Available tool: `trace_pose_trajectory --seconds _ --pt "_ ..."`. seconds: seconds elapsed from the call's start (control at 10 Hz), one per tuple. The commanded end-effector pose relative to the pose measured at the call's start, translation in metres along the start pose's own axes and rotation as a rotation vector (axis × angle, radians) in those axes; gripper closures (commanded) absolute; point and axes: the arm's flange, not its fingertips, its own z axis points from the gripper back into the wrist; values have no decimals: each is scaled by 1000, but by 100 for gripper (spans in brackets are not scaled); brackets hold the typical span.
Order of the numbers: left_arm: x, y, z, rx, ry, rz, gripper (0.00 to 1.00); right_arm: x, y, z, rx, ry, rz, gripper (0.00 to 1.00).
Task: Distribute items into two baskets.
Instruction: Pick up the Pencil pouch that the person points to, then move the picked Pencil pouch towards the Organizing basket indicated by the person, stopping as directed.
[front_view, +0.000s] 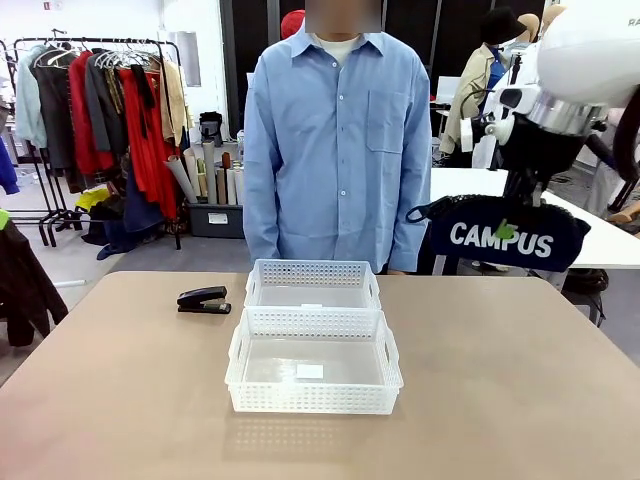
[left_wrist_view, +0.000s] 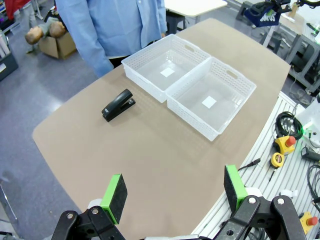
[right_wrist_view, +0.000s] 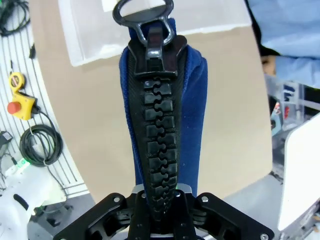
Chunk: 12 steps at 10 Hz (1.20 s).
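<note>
Green-padded left gripper (left_wrist_view: 174, 190): jaws spread wide, nothing between the pads, hovering above the near part of the tan table (front_view: 500, 400).

Next out, mid-table: larger basket (front_view: 313, 400), white, perforated walls, only a small white label on its floor. Directly behind and touching it: smaller basket (front_view: 312, 272), likewise holding just a label. Long sides of both across the table.

Left of the smaller basket, just beside it but not touching: black stapler (front_view: 203, 300), flat on the tabletop, closed. Well apart from both grippers.

Farther out, right side: right gripper (front_view: 507, 230) pressed together on the navy pouch (front_view: 500, 238). Pinched at its middle along the zipper edge; black zipper teeth running up between the fingers in the right wrist view (right_wrist_view: 192, 100), ring pull at the far end. Pouch hanging level below the gripper, white "CAMPUS" lettering toward the robot, clear of the tabletop, to the right of the baskets.

Beyond the far edge: person (front_view: 335, 150) in a light blue shirt, standing behind the smaller basket, arms down.
</note>
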Motion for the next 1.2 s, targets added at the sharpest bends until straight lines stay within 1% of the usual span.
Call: trace_pose_trajectory --seconds 0.0,0.1,0.3,0.4,1.1 --pt "0 0 0 -14 -10 -9 0 -2 -5 7 -16 -6 -85 100" --pt "0 0 0 -14 -10 -9 0 -5 -7 10 -19 -1 -102 100" --pt "0 0 0 -14 -10 -9 0 -8 -18 7 -7 60 -119 100" --pt "0 0 0 -14 -10 -9 0 -10 -7 4 -5 -6 -72 100" --pt "0 0 0 -14 -10 -9 0 -10 -7 4 -5 -6 -72 100"
